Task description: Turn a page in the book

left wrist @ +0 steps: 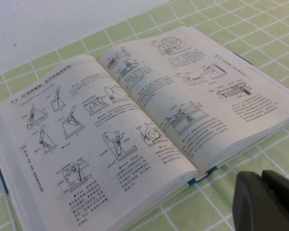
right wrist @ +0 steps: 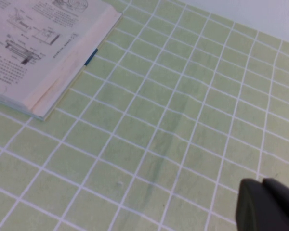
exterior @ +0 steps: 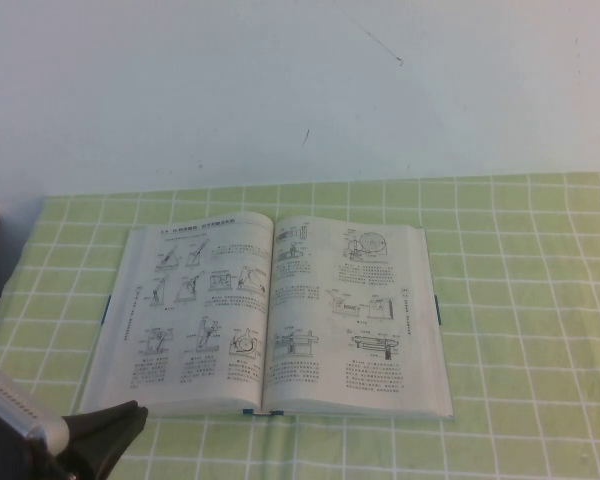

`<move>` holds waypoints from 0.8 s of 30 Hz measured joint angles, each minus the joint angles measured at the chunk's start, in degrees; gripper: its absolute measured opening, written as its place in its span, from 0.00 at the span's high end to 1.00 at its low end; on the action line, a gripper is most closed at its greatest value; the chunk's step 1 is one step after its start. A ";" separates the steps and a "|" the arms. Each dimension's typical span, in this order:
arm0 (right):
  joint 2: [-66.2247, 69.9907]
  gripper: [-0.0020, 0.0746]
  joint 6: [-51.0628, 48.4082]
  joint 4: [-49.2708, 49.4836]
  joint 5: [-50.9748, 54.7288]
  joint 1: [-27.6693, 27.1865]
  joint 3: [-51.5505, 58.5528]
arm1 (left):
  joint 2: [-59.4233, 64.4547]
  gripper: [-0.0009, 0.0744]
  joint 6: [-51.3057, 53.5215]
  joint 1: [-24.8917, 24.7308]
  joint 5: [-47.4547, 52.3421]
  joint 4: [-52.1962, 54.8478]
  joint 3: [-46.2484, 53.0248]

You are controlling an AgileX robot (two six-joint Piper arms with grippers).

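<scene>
From the high view, the book [exterior: 270,315] is lying open and flat on the green checked tablecloth [exterior: 520,300], showing 2 pages of machine diagrams. The page [exterior: 355,310] on the right of the spine is lying flush with the stack under it, and no sheet is standing lifted. The left gripper [exterior: 105,430] is hovering just off the book's near-left corner, not touching it; its dark fingers are looking pressed together. The right gripper is not showing in this view.

In the left wrist view, the book is filling most of the frame, with both pages resting undisturbed. The left gripper is showing as a dark tip beside the book's near edge, close to the spine, clear of the paper.

In the right wrist view, only the book's right corner is appearing, and the right gripper [right wrist: 265,207] is sitting well apart from it over bare cloth, its jaws closed on nothing.

Judging by this, the turn is not yet begun: catching, lifting and carrying the page across the spine are all remaining.
</scene>
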 joint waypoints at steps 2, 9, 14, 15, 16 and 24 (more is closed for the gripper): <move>0.00 0.98 0.00 0.00 0.00 0.00 0.00 | 0.00 0.99 0.00 0.00 -0.09 0.00 0.00; 0.00 0.98 0.00 0.00 0.00 0.00 0.00 | -3.99 0.99 -6.67 0.00 -0.55 -8.28 0.95; 0.00 0.98 0.00 0.11 0.03 0.00 0.00 | -11.72 0.99 3.43 0.77 1.14 -13.05 0.95; 0.00 0.98 0.00 0.11 0.03 0.00 0.00 | -13.26 0.99 5.71 1.73 2.02 -14.47 0.95; 0.00 0.98 0.00 0.11 0.03 0.00 0.00 | -14.46 0.99 7.28 2.97 2.72 -15.52 0.95; 0.00 0.98 0.00 0.11 0.03 0.00 0.00 | -23.80 0.99 19.76 16.73 2.73 -26.00 2.98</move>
